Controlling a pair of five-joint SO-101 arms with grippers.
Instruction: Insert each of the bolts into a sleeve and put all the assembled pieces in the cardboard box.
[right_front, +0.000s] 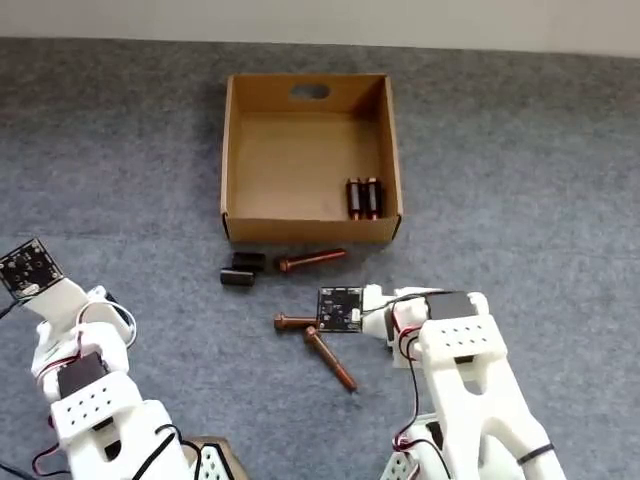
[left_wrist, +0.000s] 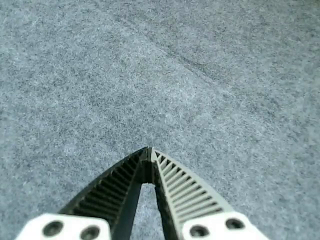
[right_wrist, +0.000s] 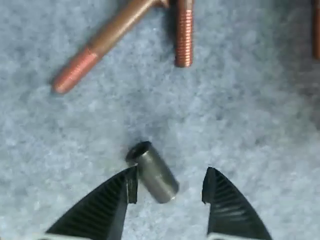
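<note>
At the left edge of the desk (right_front: 120, 150) the left arm (right_front: 90, 390) sits low, and the left pincer (left_wrist: 149, 156) is closed to a point on nothing, over bare grey felt and well apart from every part. Further along, two dark sleeves (right_front: 243, 270) lie loose just in front of the cardboard box (right_front: 310, 231), with a copper bolt (right_front: 312, 260) beside them. Two more bolts lie nearer the right arm (right_front: 465, 380), one (right_front: 291, 322) level and one (right_front: 332, 360) slanting away from it. Inside the box, by its right wall near the front corner, two assembled pieces (right_front: 363, 198) rest side by side. On the right, the right pincer (right_wrist: 170, 187) stands moderately wide and empty, low over the felt. The likely trouble is in closing it. The third sleeve (right_wrist: 152, 172) is a smooth round body lying on its side and skewed to the fingers, so a squeeze could roll it along the felt or spin it out of the grip. It could also be caught crookedly, with its bore pointing awkwardly for a bolt. That sleeve lies between the two fingers but off centre. It looks to be touching one finger (right_wrist: 112, 200), with an open gap to the other, and its hollow end points toward the bolts beyond the tips.
</note>
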